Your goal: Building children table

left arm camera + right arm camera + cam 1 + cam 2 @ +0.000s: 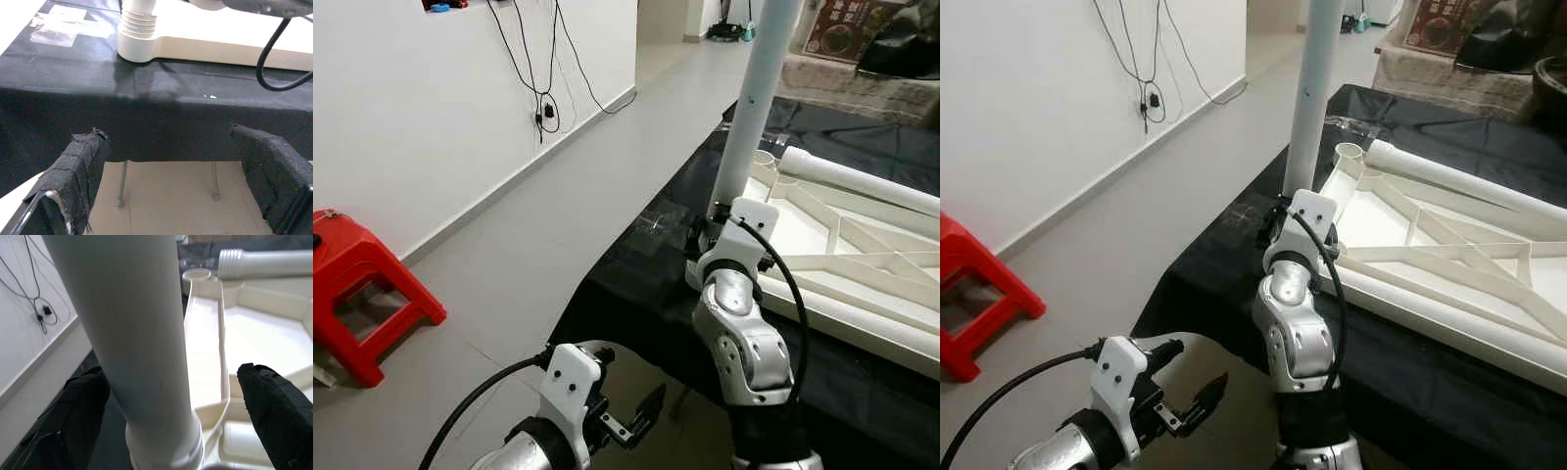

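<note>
On a black-covered table (pixel 636 264) beside a white wall (pixel 401 108) and grey floor (pixel 509 264), the upturned white tabletop (pixel 1449 245) carries an upright leg (pixel 754 108) at its near corner, straddled loosely by the right gripper (pixel 166 396), while the left gripper (pixel 181 171) gapes empty in front of the table edge, near a red stool (pixel 357 284).

Head stereo pair looks forward and down over the black-covered table (pixel 636 294); left wrist camera faces its edge from slightly above, close; right wrist camera sits tight against the upright white leg (pixel 132 333), shared by all views.
</note>
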Tool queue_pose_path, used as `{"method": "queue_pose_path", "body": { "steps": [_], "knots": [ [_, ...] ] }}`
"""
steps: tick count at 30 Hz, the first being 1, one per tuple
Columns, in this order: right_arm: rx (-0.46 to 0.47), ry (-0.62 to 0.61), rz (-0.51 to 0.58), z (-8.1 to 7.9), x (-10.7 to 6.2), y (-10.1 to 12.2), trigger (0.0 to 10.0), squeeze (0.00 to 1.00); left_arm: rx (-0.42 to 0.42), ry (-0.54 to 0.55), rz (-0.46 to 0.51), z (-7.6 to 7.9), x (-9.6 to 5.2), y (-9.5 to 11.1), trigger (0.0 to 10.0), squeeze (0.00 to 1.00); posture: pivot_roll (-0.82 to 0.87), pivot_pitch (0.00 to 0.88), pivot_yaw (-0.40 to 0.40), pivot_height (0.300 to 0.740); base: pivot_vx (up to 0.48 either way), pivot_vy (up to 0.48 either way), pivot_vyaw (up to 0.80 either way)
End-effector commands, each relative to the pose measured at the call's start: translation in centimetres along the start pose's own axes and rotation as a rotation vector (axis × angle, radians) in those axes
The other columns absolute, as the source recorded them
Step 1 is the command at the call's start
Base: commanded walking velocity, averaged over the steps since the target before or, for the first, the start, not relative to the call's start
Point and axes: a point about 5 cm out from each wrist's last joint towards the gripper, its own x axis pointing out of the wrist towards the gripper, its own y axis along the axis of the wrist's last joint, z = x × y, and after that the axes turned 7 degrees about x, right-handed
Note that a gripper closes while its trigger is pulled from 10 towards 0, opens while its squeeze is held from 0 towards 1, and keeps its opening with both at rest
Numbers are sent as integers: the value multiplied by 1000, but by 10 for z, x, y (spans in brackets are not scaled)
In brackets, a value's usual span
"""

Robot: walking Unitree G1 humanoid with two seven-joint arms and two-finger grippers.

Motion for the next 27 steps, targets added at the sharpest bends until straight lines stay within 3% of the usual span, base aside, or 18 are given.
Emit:
{"method": "queue_pose_path", "body": {
  "steps": [1, 17, 20, 22, 27],
  "knots": [
    [37, 23, -43, -6, -7, -7, 10000, 0, -3, 2, -16, -2, -1, -5, 10000, 0, 229, 97, 4, 740, 0, 0, 0],
    [-30, 118, -124, 22, -26, -16, 10000, 0, 7, 9, -16, -8, 1, -6, 10000, 0, 212, 101, 16, 740, 0, 0, 0],
    [-95, 136, -135, 36, -35, -18, 10000, 0, 20, 19, -17, -10, 1, -6, 10000, 0, 208, 99, 14, 740, 0, 0, 0],
    [-203, 140, -96, 54, -40, -17, 10000, 0, 40, 55, -19, -14, 0, -7, 10000, 0, 198, 90, 15, 740, 0, 0, 0],
    [-204, 141, -75, 64, -42, -18, 10000, 0, 59, 92, -22, -18, 0, -7, 10000, 0, 195, 82, 13, 740, 0, 0, 0]
  ]
}}
